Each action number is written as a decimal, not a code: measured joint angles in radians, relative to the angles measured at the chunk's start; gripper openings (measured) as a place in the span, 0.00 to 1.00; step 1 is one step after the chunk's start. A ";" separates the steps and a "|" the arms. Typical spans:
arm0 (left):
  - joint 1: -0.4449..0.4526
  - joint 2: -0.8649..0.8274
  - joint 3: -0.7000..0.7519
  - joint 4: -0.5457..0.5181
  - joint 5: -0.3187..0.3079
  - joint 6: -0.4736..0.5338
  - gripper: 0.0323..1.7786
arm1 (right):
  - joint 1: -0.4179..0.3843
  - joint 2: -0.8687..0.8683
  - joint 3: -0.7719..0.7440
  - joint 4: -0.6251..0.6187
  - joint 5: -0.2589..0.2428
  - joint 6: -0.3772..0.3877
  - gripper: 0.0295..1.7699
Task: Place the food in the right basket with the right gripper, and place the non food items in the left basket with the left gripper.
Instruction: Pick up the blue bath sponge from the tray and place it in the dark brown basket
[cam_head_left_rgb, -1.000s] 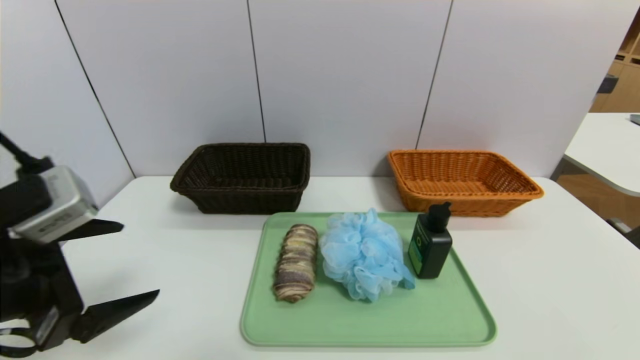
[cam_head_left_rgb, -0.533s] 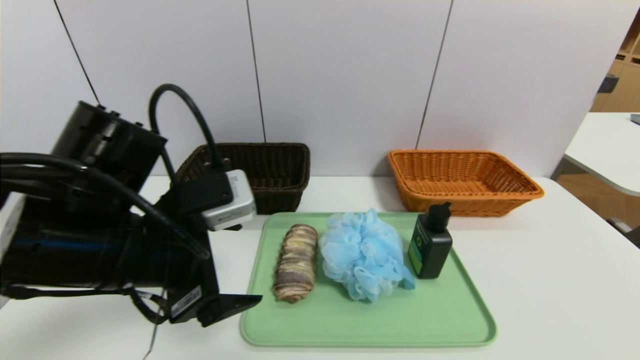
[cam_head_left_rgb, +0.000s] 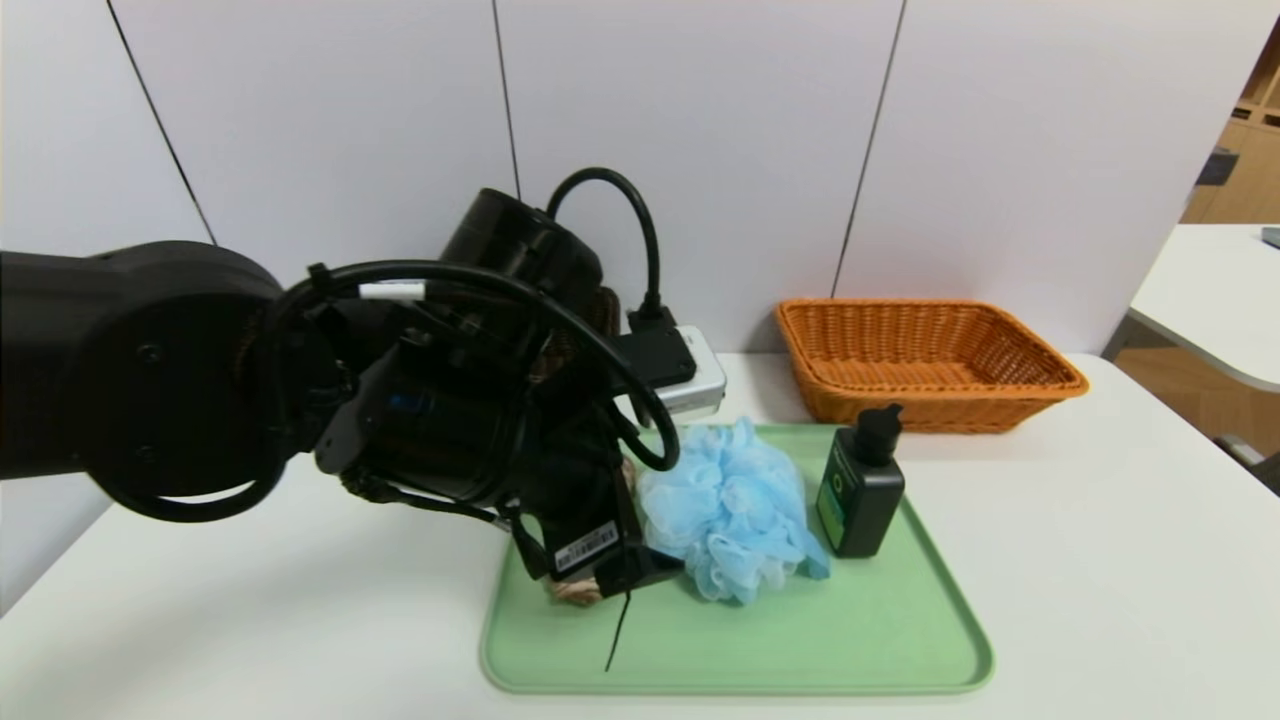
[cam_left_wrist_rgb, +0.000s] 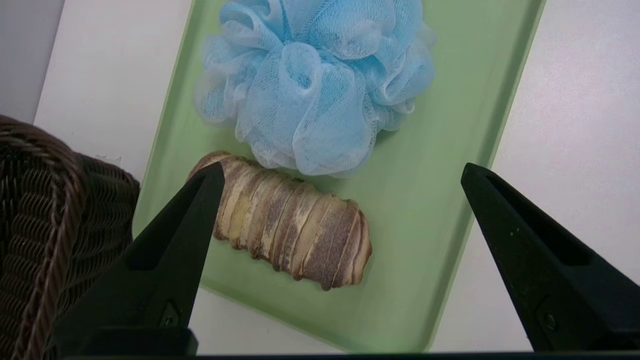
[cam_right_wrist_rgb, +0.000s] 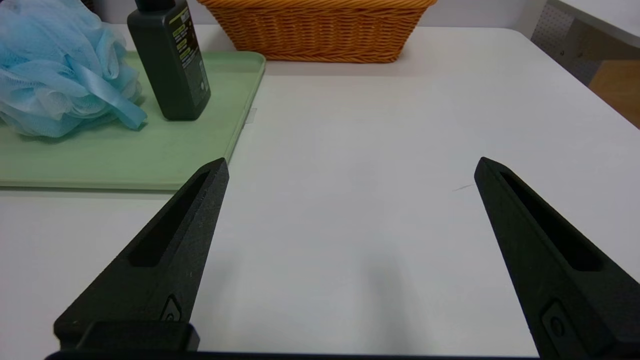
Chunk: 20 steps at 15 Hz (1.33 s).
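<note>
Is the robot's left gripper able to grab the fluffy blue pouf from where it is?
Probably yes. The left gripper hangs open over the tray, with the pouf just beyond the bread roll and nothing covering it.

Brown-and-yellow banded bread roll (cam_left_wrist_rgb: 292, 225), light-blue pouf (cam_left_wrist_rgb: 315, 85), green tray (cam_head_left_rgb: 800, 640), orange basket (cam_head_left_rgb: 930, 395)

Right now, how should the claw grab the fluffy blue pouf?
Best to come from above and pinch the blue pouf across its puffy middle. It is a soft, round bundle of mesh, so the folds should squash and catch. The open left claw hangs over the green tray, nearer the bread roll, so it must shift across.
</note>
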 joint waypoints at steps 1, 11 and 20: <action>-0.008 0.022 -0.016 -0.007 0.000 0.000 0.95 | 0.000 0.000 0.000 0.000 0.000 0.000 0.96; -0.059 0.222 -0.173 -0.031 -0.002 -0.024 0.95 | 0.000 0.000 0.000 0.000 0.000 0.000 0.96; -0.059 0.363 -0.193 -0.099 -0.001 -0.060 0.95 | 0.000 0.000 0.000 0.000 0.000 0.000 0.96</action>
